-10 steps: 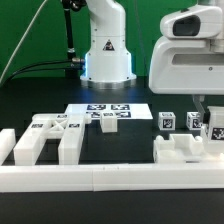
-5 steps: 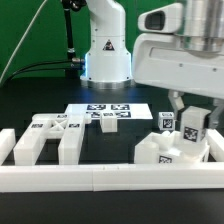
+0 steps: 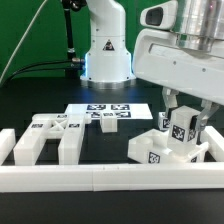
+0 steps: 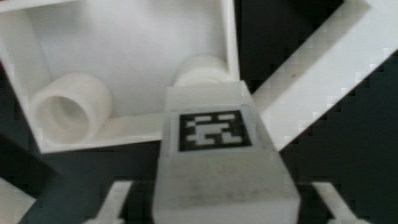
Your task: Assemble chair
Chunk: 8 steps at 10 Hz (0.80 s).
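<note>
My gripper is low at the exterior view's right. Its fingers stand on either side of a white tagged chair leg, closed on it. The leg stands on a white chair panel that carries a tag on its front face. The wrist view shows this panel with a round peg behind the leg. A second tagged piece stands just beside the gripper. More white chair parts lie at the exterior view's left.
The long low white border wall runs along the front, close to the panel. The marker board lies flat in the middle with a small white piece by it. The arm's base stands behind.
My gripper has moved sideways with the tagged leg. The panel under it has shifted toward the exterior view's left, and its front tag now shows.
</note>
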Motion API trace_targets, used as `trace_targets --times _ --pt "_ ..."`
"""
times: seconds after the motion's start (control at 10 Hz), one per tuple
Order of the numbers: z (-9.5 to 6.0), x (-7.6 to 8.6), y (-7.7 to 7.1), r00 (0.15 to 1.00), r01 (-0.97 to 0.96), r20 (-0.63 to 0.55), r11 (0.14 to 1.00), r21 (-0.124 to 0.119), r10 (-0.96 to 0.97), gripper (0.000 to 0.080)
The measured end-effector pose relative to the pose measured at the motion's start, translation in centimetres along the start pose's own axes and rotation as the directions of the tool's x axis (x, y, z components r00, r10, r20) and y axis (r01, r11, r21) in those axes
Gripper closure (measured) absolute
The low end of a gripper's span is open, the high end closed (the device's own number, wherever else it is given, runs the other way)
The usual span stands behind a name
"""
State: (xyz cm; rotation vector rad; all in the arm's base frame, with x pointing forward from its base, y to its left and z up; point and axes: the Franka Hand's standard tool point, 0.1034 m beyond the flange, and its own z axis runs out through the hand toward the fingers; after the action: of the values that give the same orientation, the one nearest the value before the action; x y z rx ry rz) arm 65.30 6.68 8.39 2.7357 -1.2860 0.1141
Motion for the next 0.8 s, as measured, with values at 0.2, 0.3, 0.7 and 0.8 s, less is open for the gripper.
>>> trace_targets --times 0.2,0.3,0.7,0.8 --pt "0.06 -0.07 -0.09 0.996 0.089 -0.007 0.996 -0.004 -0.089 0.0440" --pt "0.08 -0.23 -0.48 0.971 0.239 -0.026 0.971 -0.006 -0.239 0.0302" --pt "0.11 -0.50 -0.32 0.853 0.521 -0.054 0.853 0.020 -0.519 0.0153" --pt "0.13 -0.51 -0.32 0.817 0.576 -0.055 0.817 0.016 -0.574 0.0153"
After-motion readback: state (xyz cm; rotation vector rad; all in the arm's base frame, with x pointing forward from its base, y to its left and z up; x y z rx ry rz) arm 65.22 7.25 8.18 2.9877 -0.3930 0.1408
